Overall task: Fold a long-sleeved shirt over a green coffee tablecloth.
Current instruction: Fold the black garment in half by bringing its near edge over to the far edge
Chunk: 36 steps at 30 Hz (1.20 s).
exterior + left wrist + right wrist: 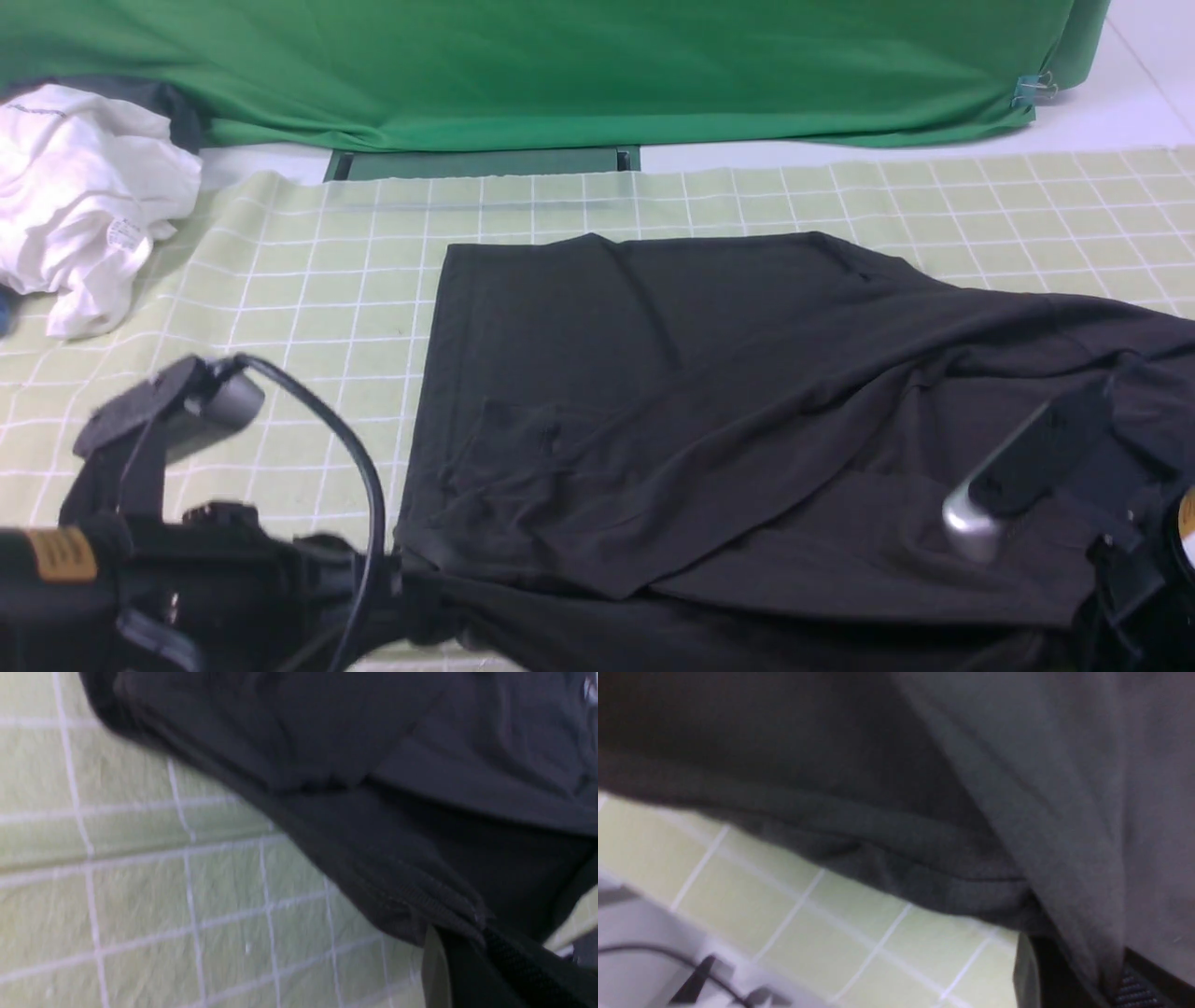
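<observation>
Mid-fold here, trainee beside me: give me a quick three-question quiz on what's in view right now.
1. True or false: the long-sleeved shirt lies on the green coffee tablecloth.
2. What sits at the tablecloth's far-left edge? A) white garment B) red towel C) metal bowl
3. Fill in: the left claw and right claw are each shut on the ____.
Key: 1 true; 2 A; 3 long-sleeved shirt.
</observation>
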Each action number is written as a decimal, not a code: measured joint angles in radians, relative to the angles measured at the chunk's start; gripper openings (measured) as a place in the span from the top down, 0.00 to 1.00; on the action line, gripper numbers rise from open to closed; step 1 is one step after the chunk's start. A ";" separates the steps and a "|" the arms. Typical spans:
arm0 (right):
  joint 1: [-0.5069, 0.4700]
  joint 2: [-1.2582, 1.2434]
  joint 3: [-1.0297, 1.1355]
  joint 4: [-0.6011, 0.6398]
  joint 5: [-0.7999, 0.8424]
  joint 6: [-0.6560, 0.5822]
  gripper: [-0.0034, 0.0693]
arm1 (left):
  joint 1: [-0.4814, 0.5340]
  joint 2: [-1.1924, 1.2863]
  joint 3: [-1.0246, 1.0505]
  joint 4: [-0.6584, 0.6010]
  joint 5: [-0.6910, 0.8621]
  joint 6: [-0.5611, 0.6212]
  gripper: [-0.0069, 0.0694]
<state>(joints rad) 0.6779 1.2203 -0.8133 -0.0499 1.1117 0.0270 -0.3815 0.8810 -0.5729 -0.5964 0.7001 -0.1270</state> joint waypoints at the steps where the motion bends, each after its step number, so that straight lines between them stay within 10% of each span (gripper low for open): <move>1: 0.000 0.005 -0.014 -0.017 0.000 0.004 0.89 | 0.000 0.018 -0.003 0.007 -0.043 -0.005 0.88; 15: -0.025 0.247 -0.222 -0.103 -0.003 0.043 0.89 | 0.000 0.310 -0.215 0.075 -0.244 -0.025 0.88; 36: -0.363 0.720 -0.688 -0.063 -0.353 -0.112 0.89 | 0.279 0.830 -0.533 0.014 -0.448 -0.001 0.88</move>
<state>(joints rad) 0.3145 1.9406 -1.5011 -0.1128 0.7583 -0.0850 -0.1023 1.7109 -1.1064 -0.5829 0.2521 -0.1278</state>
